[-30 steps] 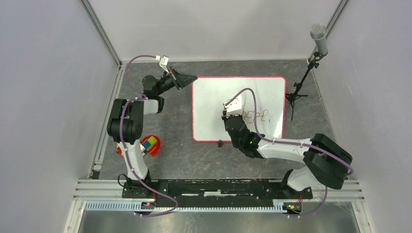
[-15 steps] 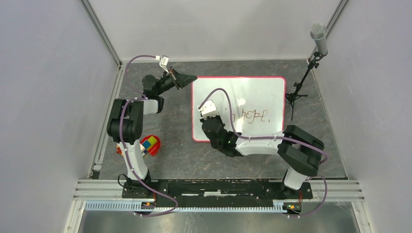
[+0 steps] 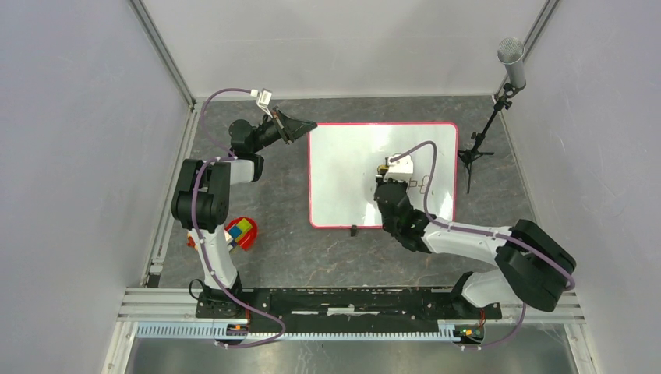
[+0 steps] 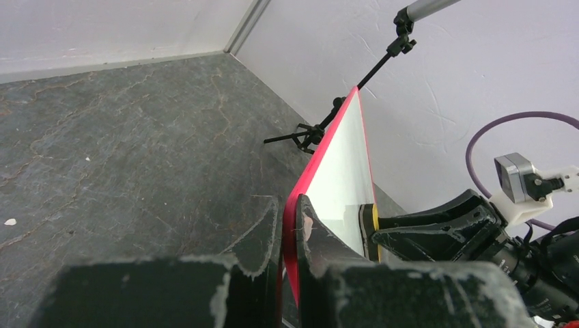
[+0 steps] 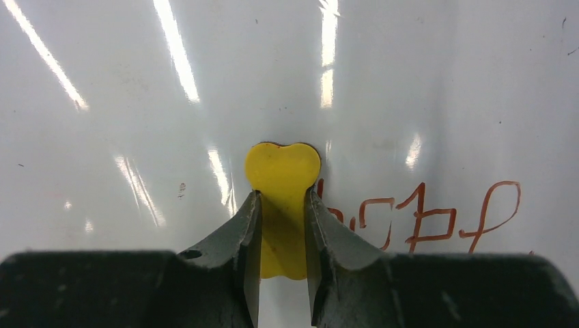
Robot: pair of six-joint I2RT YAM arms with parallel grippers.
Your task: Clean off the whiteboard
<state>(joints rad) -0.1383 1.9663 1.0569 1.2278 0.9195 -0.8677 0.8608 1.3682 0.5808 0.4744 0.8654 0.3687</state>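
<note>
The whiteboard [image 3: 343,171], white with a red-pink frame, stands tilted in the middle of the floor, its far edge held up. My left gripper [image 3: 309,125] is shut on its far left corner; the left wrist view shows the frame [image 4: 321,164] pinched between the jaws of that gripper [image 4: 290,219]. My right gripper [image 3: 383,170] is shut on a yellow eraser [image 5: 282,167] and presses it flat on the board [image 5: 410,82]. Red writing [image 5: 437,219] starts right beside the eraser, and part of it [image 3: 421,185] shows past the right wrist.
A microphone on a black stand [image 3: 499,93] is just off the board's far right corner. A multicoloured toy [image 3: 242,231] lies by the left arm's base. One small black foot [image 3: 353,231] sticks out at the board's near edge. Walls close in on three sides.
My right gripper swept left across the board with the eraser, then back right to the start of the red writing. The left arm and the board have not moved.
</note>
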